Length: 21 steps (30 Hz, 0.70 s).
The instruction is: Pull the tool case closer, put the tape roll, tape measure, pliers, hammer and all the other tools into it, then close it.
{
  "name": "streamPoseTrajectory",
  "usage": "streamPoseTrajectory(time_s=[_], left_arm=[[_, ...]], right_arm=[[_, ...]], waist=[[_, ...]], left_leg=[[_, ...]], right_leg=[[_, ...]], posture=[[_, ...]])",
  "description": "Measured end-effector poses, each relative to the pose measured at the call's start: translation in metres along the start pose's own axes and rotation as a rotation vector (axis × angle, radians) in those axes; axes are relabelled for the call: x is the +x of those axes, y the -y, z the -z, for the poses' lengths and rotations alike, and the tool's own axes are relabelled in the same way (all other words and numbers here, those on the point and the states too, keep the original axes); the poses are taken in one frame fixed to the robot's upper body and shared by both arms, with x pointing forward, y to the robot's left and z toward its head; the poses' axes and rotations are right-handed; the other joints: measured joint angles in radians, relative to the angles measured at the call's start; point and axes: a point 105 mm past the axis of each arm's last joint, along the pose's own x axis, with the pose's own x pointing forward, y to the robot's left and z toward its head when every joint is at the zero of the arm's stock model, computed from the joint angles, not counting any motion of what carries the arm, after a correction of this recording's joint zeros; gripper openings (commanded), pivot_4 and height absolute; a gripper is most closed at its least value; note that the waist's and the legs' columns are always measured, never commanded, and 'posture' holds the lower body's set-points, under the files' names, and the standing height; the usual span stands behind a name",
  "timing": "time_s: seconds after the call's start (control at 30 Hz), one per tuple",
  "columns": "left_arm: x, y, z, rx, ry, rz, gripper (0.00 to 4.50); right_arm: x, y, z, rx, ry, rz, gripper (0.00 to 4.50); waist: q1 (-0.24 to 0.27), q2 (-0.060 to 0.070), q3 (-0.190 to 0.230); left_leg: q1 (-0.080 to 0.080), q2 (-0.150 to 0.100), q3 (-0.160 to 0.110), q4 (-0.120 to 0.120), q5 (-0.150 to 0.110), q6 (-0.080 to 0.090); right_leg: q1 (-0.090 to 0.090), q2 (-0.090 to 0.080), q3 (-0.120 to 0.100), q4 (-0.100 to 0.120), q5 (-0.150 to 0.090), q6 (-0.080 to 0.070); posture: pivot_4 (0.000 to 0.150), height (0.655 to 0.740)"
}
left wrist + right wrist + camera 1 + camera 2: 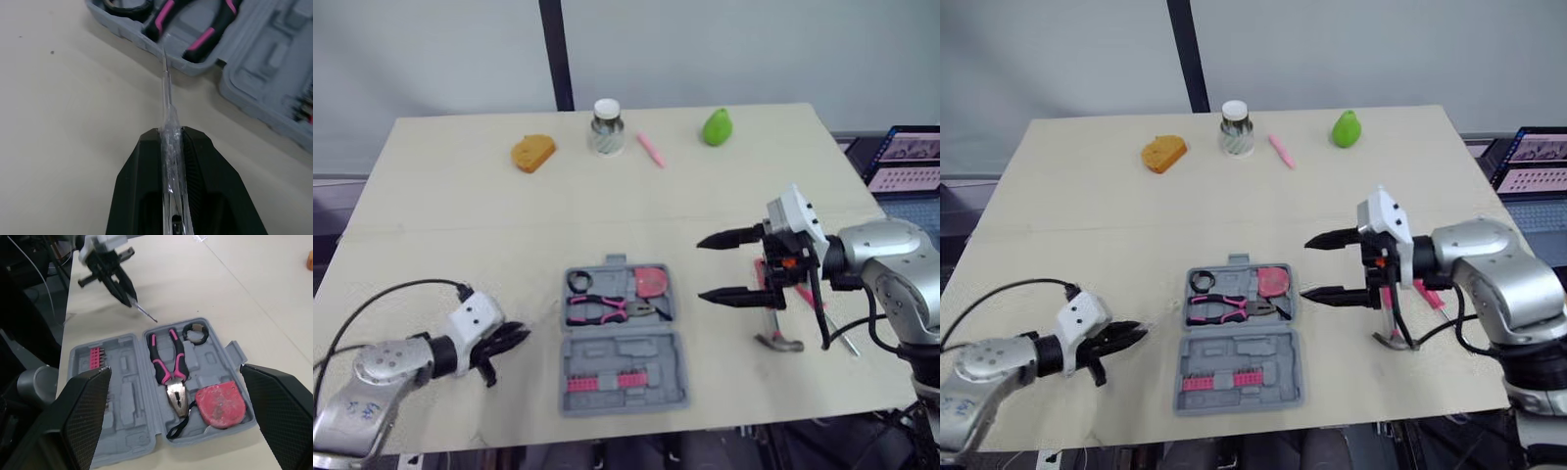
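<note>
Right tool before half-hidden hammer

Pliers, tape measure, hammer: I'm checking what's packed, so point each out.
pliers (176, 392), right wrist view, on the metal head.
tape measure (220, 406), right wrist view, middle of its red body.
hammer (781, 342), left eye view, on its metal head.
</note>
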Motion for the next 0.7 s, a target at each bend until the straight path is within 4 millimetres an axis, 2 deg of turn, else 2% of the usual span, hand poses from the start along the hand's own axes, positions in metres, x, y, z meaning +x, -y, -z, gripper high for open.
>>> streamPoseTrajectory(time_s=[0.2, 0.33, 0.53, 0.7], left_arm=[[0.001, -0.001, -0.040, 0.123, -0.050, 0.114, 0.11], [0.007, 0.010, -0.062, 0.189, -0.075, 0.204, 0.11], [0.014, 0.026, -0.073, 0.235, -0.119, 0.309, 0.11], [0.022, 0.033, -0.080, 0.278, -0.137, 0.342, 0.11]], right_arm=[[-0.005, -0.015, 0.020, 0.046, -0.052, 0.013, 4.50], [-0.007, -0.024, 0.030, 0.048, -0.101, 0.014, 4.50], [-0.006, -0.032, 0.041, 0.056, -0.138, 0.024, 4.50], [-0.006, -0.032, 0.043, 0.043, -0.153, 0.034, 4.50]], waist=[[0.010, 0.000, 0.001], [0.010, 0.000, 0.001], [0.009, 0.000, 0.001], [0.018, -0.001, 0.001]], left_leg=[[-0.001, 0.000, 0.000, 0.000, 0.000, 0.000], [-0.001, 0.000, 0.001, 0.000, 0.000, 0.000], [-0.001, 0.000, 0.001, 0.001, 0.001, 0.000], [0.000, 0.000, 0.002, 0.001, 0.002, 0.001]], right_leg=[[0.000, 0.001, 0.000, 0.000, 0.000, 0.001], [0.000, 0.003, 0.000, 0.000, 0.000, 0.001], [0.000, 0.004, 0.002, 0.000, 0.000, 0.001], [0.000, 0.004, 0.004, 0.000, 0.001, 0.001]], posture=[[0.150, 0.7400], [0.150, 0.7400], [0.150, 0.7400], [0.150, 0.7400]])
